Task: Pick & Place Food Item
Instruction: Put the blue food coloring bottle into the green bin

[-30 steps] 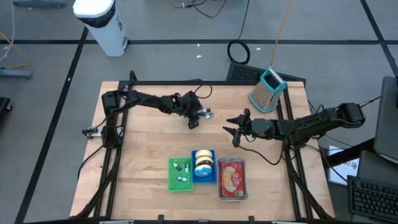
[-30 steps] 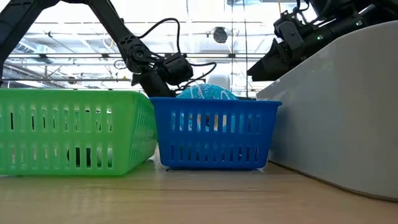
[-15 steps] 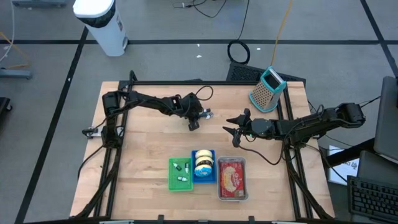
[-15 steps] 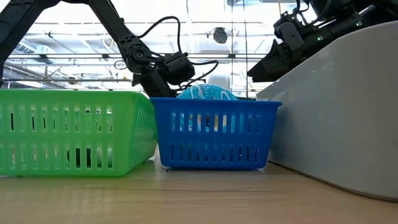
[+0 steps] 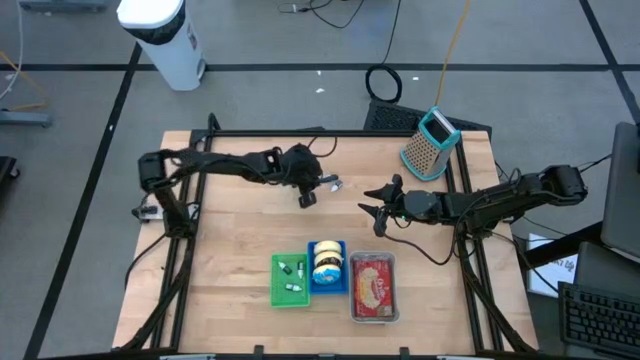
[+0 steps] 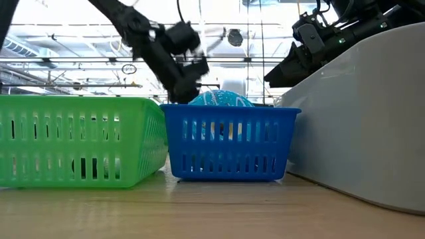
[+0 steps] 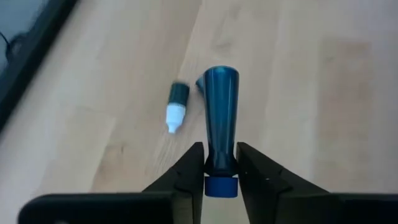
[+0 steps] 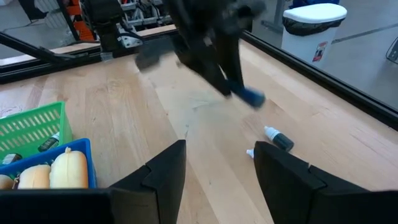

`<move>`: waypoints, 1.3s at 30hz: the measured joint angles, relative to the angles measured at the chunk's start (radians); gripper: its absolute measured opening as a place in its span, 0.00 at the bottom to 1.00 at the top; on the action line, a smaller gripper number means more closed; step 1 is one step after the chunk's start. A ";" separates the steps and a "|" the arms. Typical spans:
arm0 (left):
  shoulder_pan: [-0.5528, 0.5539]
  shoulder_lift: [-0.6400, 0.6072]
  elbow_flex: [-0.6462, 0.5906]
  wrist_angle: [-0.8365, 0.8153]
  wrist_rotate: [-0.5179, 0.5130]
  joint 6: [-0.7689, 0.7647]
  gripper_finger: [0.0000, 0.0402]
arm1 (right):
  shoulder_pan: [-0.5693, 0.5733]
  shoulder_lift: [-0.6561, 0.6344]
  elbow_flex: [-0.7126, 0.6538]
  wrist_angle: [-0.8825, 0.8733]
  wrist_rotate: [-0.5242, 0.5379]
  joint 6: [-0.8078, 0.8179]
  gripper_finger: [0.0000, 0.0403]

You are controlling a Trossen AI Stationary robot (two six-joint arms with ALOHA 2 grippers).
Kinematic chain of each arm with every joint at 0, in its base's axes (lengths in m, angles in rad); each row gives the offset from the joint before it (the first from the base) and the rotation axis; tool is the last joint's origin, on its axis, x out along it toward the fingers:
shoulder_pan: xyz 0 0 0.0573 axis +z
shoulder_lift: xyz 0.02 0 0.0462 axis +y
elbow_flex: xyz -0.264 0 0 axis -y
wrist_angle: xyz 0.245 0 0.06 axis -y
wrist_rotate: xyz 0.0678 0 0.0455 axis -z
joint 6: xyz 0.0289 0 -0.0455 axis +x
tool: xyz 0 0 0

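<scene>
My left gripper (image 5: 305, 197) is shut on a small blue tapered bottle (image 7: 220, 112) over the table's middle, toward the far edge. It also shows in the right wrist view (image 8: 231, 87) and, blurred, in the low view (image 6: 186, 76). A small dark bottle with a white tip (image 7: 176, 107) lies on its side on the wood beside it (image 5: 331, 183). My right gripper (image 5: 376, 211) waits open to the right of these, holding nothing. At the near edge stand a green basket (image 5: 288, 281), a blue basket (image 5: 327, 266) with bread-like pieces, and a grey tray (image 5: 374, 286). My left gripper pinches the blue bottle's narrow neck (image 7: 220, 163), just above its cap, between the two fingers. The fingers come slanting down from the table's left. The bottle runs on along their line, its wide end (image 7: 221, 74) pointing away. It looks lifted clear of the wood.
A metal grater (image 5: 430, 143) stands just inside the table's far right corner, and a white bin (image 5: 163, 40) on the floor beyond the far left. Black frame rails (image 5: 190, 230) run along both table sides. Bare wood lies between the grippers and the baskets.
My left gripper has risen from the table, almost all of it in the last half second, and has shifted slightly toward the table's left edge as its arm drew back. My right arm has kept still.
</scene>
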 joint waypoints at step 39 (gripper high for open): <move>-0.781 -0.203 -0.069 -0.320 -0.005 -0.408 0.17 | 0.000 0.000 0.000 0.008 0.000 0.009 0.45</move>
